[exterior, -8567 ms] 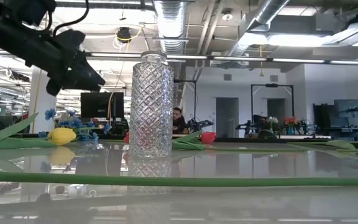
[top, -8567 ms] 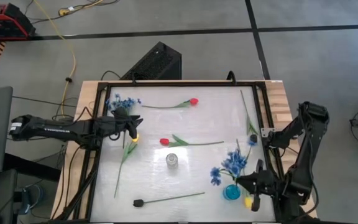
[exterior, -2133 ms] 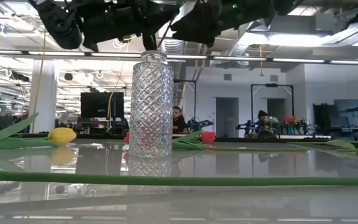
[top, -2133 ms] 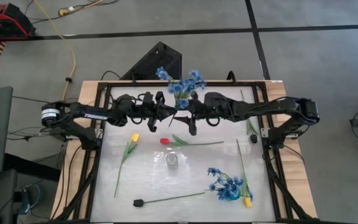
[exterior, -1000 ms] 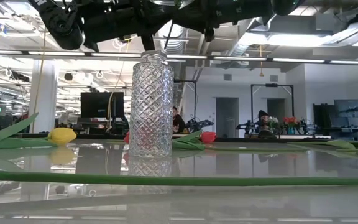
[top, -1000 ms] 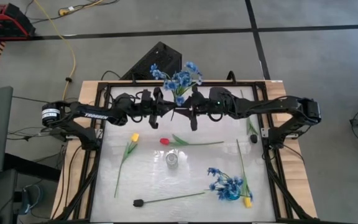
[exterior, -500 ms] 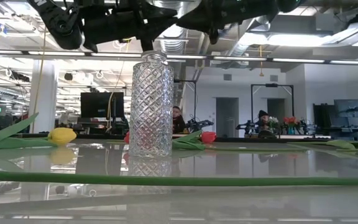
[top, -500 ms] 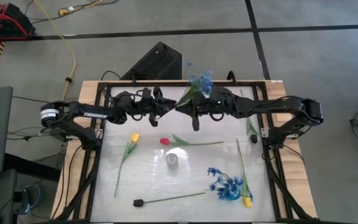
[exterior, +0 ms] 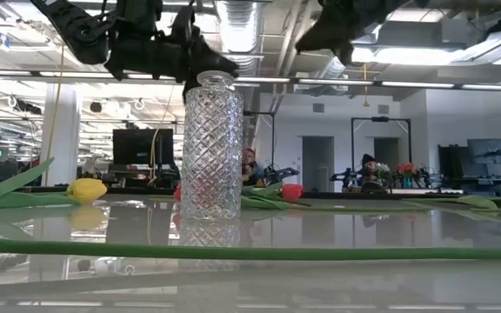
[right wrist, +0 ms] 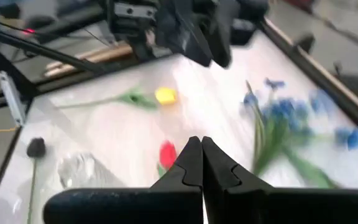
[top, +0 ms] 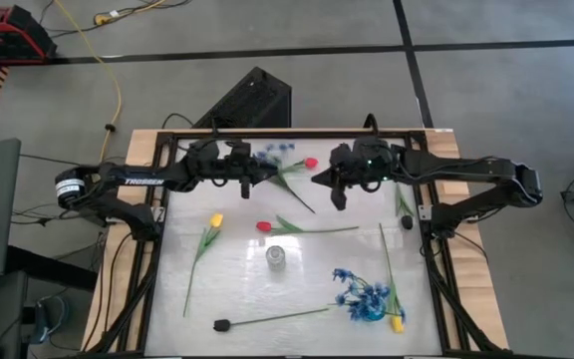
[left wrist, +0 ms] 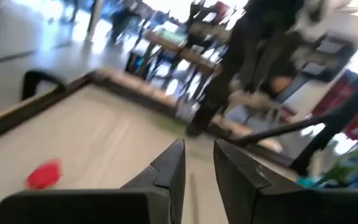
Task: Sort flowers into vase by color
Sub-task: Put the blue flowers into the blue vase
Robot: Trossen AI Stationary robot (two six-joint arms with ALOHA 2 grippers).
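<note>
A spray of blue flowers (top: 279,157) (right wrist: 284,118) lies at the far middle of the table, its stem (top: 302,197) slanting toward the near right. My left gripper (top: 258,178) (left wrist: 197,168) hovers open just left of it. My right gripper (top: 316,180) (right wrist: 201,155) hovers shut just right of it. Neither touches the spray. A red tulip (top: 310,162) lies beside the blue heads. A clear cut-glass vase (top: 276,256) (exterior: 210,148) stands mid-table. A small blue vase (top: 371,310) at the near right holds blue blossoms.
A yellow tulip (top: 207,234) lies at the left and a second red tulip (top: 264,226) at mid-table. A black-headed stem (top: 267,319) lies near the front, another yellow tulip (top: 397,322) near the blue vase. A black frame (top: 162,199) rims the table.
The blue spray, held upright above the far edge between both grippers a second ago, has dropped and lies on the table. My right gripper has pulled back toward the right, my left toward the left, leaving a gap between them.
</note>
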